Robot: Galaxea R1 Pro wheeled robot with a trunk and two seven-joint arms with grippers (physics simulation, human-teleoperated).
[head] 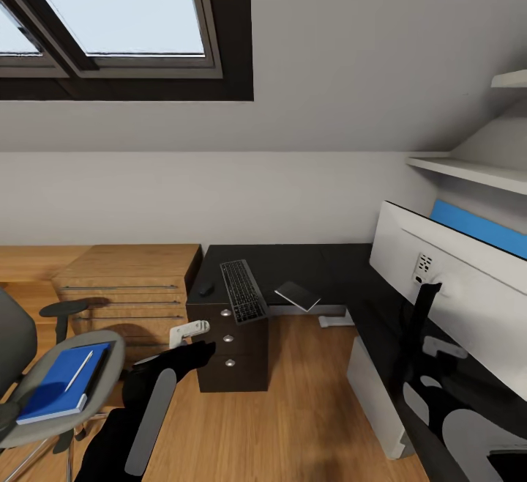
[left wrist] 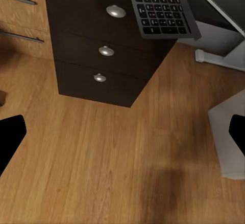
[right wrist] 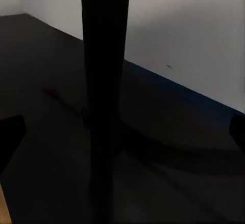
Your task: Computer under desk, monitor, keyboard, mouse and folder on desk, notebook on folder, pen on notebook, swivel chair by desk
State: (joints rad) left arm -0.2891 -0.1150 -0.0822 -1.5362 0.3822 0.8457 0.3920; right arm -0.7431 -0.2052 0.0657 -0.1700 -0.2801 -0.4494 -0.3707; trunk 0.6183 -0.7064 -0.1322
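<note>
Black worktop is running in an L along the wall and down the robot's right side: the table (head: 337, 269), on white legs, with a drawer unit (head: 230, 350) at its left end. On the right run the monitor (head: 468, 277) is standing, its pale back turned toward the robot, and under that run a grey-white computer (head: 377, 398) is sitting on the floor. To the left, well apart from the table, the chair (head: 29, 423) is waiting with its grey seat toward the robot.

On that seat the blue folder (head: 51, 390) is lying flat, its long axis running diagonally, up and to the right in the head view. A white pen (head: 79, 370) is resting on it along the same line, and a dark strip along the folder's right edge may be another item; I cannot tell. The folder is lying to the left of the left claw (head: 189, 330), and the left arm is plainly the nearer one.

The keyboard (head: 244, 290) is lying over the drawer unit, its near end overhanging the front edge, with the mouse (head: 206, 288) just beside it on the left and a thin dark book (head: 297, 295) to its right.

The left claw is hanging in front of the drawers with its fingers (left wrist: 10, 139) spread and holding nothing. The right claw (right wrist: 122, 137) is sitting close to the monitor's black stand (right wrist: 104, 81), fingers spread either side of it and apparently not touching.
</note>
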